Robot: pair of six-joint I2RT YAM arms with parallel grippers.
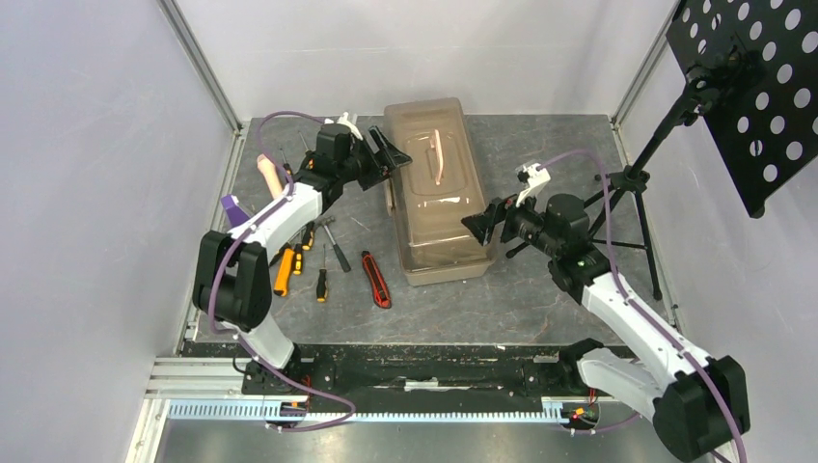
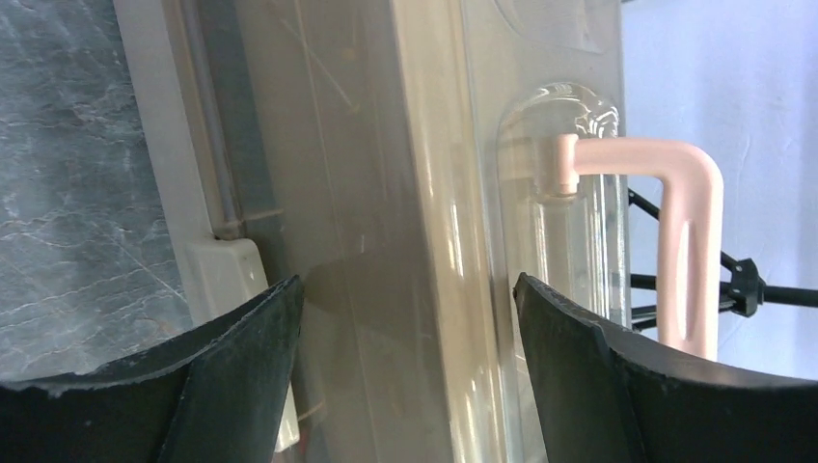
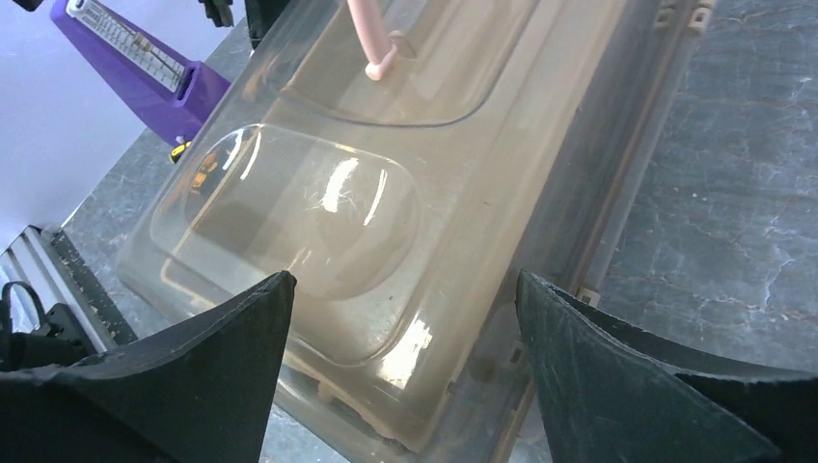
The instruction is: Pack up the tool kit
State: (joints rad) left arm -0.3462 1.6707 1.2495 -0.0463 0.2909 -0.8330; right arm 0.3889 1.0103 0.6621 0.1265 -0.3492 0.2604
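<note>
The tan translucent toolbox [image 1: 434, 193] lies with its lid down in the middle of the table, its pinkish handle [image 2: 690, 222] standing up on top. My left gripper [image 1: 391, 154] is open at the box's far left edge, and the lid's long edge [image 2: 434, 145] runs between its fingers [image 2: 407, 280]. My right gripper [image 1: 479, 224] is open over the near right corner [image 3: 318, 203], jaws wide [image 3: 405, 276]. Left of the box lie orange-and-black screwdrivers [image 1: 283, 270], a small hammer [image 1: 334, 243] and the red-black utility knife [image 1: 376, 280].
A beige rod [image 1: 270, 174] and a purple block [image 1: 231, 207] lie near the table's left edge; the purple block [image 3: 135, 68] also shows beyond the box. A black tripod [image 1: 632, 193] with a perforated panel [image 1: 762, 87] stands at the right.
</note>
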